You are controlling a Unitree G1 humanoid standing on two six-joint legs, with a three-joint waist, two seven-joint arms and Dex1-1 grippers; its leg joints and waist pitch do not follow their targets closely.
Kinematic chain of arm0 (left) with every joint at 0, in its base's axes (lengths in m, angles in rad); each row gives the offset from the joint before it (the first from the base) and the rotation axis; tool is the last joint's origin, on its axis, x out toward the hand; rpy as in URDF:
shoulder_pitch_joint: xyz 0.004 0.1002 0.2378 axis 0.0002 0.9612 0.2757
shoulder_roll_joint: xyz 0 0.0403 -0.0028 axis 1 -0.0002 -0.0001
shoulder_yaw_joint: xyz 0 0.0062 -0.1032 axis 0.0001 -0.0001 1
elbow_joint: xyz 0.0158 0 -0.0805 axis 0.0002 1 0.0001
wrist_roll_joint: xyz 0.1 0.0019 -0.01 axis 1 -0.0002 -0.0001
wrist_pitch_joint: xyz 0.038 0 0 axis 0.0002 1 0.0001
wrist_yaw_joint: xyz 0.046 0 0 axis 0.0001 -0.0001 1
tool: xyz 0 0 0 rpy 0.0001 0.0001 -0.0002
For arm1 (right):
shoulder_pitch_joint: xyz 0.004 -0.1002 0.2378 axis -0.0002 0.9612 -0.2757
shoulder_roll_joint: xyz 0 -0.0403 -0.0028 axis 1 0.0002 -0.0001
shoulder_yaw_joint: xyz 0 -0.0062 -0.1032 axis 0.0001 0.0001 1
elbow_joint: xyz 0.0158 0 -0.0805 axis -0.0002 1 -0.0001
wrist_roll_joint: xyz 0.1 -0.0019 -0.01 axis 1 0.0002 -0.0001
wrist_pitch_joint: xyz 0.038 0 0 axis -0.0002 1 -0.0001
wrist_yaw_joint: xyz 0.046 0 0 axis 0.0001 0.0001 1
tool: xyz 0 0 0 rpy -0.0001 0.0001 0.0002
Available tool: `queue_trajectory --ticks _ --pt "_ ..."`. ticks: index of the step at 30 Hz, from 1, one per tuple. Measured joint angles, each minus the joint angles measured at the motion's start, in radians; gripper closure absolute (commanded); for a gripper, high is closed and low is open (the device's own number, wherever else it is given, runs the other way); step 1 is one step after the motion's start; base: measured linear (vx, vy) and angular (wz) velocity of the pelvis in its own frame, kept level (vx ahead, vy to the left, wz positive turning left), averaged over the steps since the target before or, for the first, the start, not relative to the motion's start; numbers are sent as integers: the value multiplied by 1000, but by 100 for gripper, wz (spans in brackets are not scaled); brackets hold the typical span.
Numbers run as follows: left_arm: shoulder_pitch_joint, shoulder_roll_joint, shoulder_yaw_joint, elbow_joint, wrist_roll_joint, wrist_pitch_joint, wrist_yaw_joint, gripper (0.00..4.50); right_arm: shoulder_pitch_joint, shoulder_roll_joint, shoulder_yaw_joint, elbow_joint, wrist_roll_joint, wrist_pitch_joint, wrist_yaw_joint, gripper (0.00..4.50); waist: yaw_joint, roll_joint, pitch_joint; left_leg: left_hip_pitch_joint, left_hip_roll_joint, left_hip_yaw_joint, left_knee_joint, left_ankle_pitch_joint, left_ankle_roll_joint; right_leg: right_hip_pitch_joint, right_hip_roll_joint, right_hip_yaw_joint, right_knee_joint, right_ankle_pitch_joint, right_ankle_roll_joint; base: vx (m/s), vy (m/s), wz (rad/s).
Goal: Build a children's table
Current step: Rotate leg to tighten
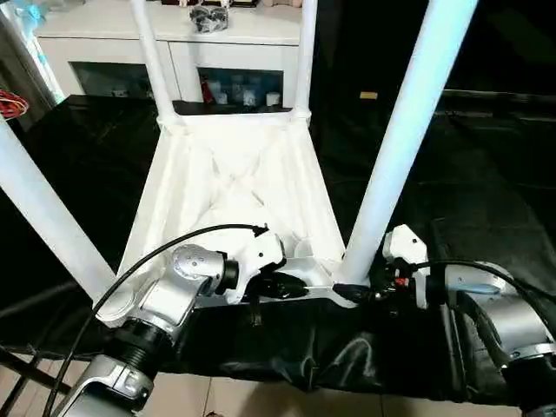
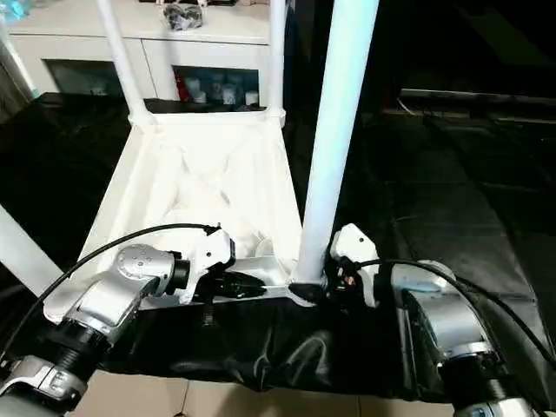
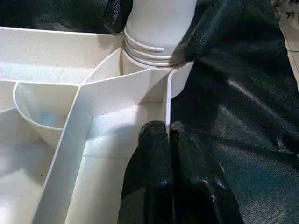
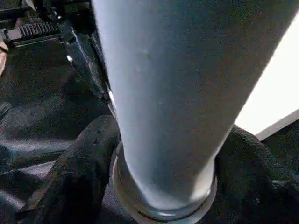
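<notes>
Black fingers (image 4: 70,186) of the right gripper (image 1: 375,291) wrap the base of the near right leg (image 1: 401,148) where it enters its corner socket, while the left gripper (image 1: 291,285) pinches the near rim of the children's table (image 1: 234,187) between its closed fingers. That white table lies upside down on a black cloth (image 1: 495,174), ribbed underside up, four legs standing upright, in front of a white cabinet (image 1: 113,39).
</notes>
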Motion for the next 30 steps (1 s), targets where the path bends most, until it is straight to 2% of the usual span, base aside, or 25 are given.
queue_trajectory --ticks 2,5,8,10,15,17,20,21,25,26,30 --pt "3 1 3 -5 0 7 3 450 -2 6 2 4 -1 -6 -1 177 -1 -2 0 0 0 0 0 0 0 0 0 0 0 0 0 0 0 0" --pt "11 2 8 -13 0 12 18 450 0 19 -2 8 -2 -8 -18 186 -3 -5 0 1 0 0 0 0 0 0 0 0 1 0 0 0 0 0" --pt "20 -22 23 -22 17 34 108 450 2 91 -20 19 -31 5 -155 190 -15 -10 0 3 0 -1 0 0 0 0 0 1 2 1 -1 0 0 0" --pt "32 -52 36 -43 35 68 175 450 6 143 -45 21 -42 26 -261 191 -29 -10 0 4 0 -1 0 0 -1 0 0 1 2 -2 3 0 0 0" --pt "59 -120 49 -85 60 138 296 450 14 250 -86 12 -67 67 -452 192 -44 -5 -2 5 -1 -2 -3 0 -1 0 1 2 1 -2 4 0 0 0" --pt "77 -164 58 -101 72 151 351 450 26 298 -109 1 -89 71 -543 192 -48 -5 -3 5 -1 -2 -3 0 -1 1 1 2 0 -3 5 0 0 0" --pt "94 -184 57 -123 72 151 373 450 37 301 -114 -19 -98 70 -561 192 -48 -4 -3 5 -1 -4 -4 0 -1 1 2 1 -2 -3 6 0 0 0" --pt "94 -182 57 -123 72 146 370 450 38 299 -114 -23 -98 71 -559 137 -48 -3 -3 4 -1 -5 -5 0 -1 1 2 1 -4 -3 6 0 0 0" --pt "93 -164 52 -122 66 130 347 450 39 271 -109 -32 -81 78 -504 114 -47 -2 -3 4 -1 -6 -9 0 -1 0 3 0 -4 -3 6 0 0 0" --pt "92 -157 51 -122 62 129 338 450 39 259 -106 -33 -75 79 -482 94 -46 -2 -3 4 -1 -6 -9 0 -1 0 3 -1 -3 -3 6 0 0 0" --pt "83 -117 39 -122 46 116 262 450 35 205 -75 -65 -63 80 -374 75 -33 -2 -3 4 -1 -6 -12 0 -1 -1 3 -1 -3 -3 6 0 0 0"
